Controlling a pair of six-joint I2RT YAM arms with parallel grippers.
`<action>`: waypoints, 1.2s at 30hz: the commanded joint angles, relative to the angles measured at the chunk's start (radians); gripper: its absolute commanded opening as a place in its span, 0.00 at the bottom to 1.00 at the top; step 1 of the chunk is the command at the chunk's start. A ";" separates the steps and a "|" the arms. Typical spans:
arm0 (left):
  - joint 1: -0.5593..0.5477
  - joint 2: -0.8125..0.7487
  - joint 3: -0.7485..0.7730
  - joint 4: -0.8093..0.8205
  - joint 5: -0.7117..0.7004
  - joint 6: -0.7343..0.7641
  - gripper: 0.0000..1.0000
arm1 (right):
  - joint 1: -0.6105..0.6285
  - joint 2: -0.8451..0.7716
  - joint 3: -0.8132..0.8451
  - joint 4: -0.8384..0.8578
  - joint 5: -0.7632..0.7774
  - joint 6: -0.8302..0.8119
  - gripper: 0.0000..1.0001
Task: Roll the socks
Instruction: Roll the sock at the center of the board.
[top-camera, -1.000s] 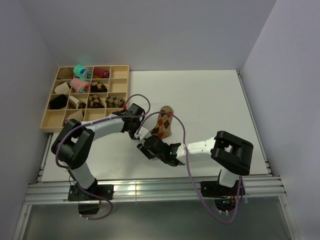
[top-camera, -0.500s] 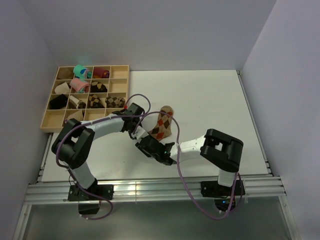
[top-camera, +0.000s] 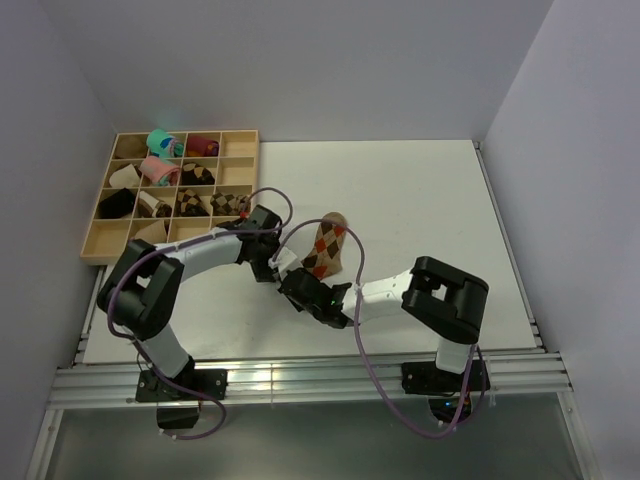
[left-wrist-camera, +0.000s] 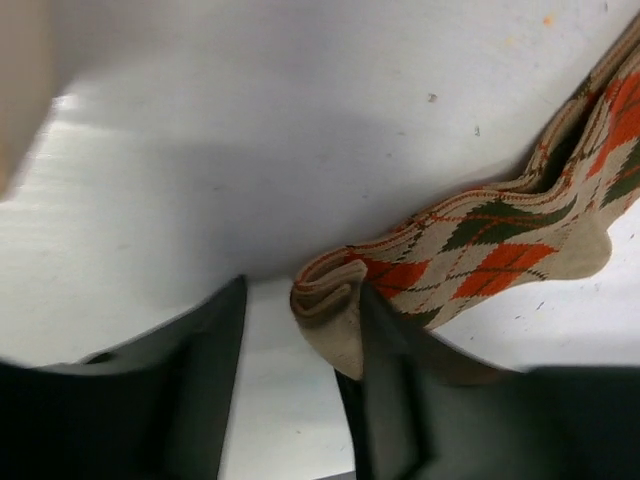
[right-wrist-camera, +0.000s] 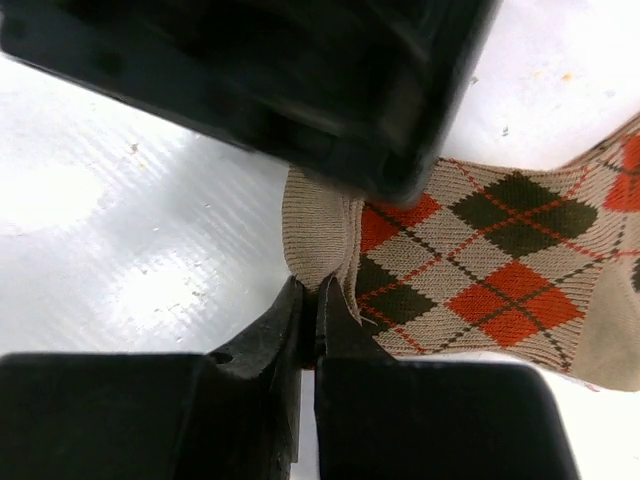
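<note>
The socks (top-camera: 323, 250) lay flat in the middle of the table (top-camera: 430, 200). The left gripper (left-wrist-camera: 298, 300) had its jaws apart around the folded tan end, one finger touching it. The right gripper (right-wrist-camera: 308, 295) was squeezed closed right at that same edge, but no telling if it actually caught any fabric.

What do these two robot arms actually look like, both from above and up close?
The left arm and right arm match: white tubular links between chunky black joint housings, on black bases. A thin purple cable loops loosely along each arm. The jaws are plain black, blocky fingers with flat inner faces. No lettering is legible.
</note>
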 joint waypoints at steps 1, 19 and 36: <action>0.027 -0.105 -0.034 0.012 -0.028 -0.047 0.57 | -0.017 -0.020 -0.051 -0.075 -0.175 0.083 0.00; 0.031 -0.395 -0.351 0.296 -0.025 -0.299 0.79 | -0.338 -0.012 -0.321 0.394 -0.821 0.545 0.00; -0.058 -0.303 -0.377 0.363 -0.003 -0.331 0.75 | -0.479 0.162 -0.378 0.618 -0.989 0.754 0.00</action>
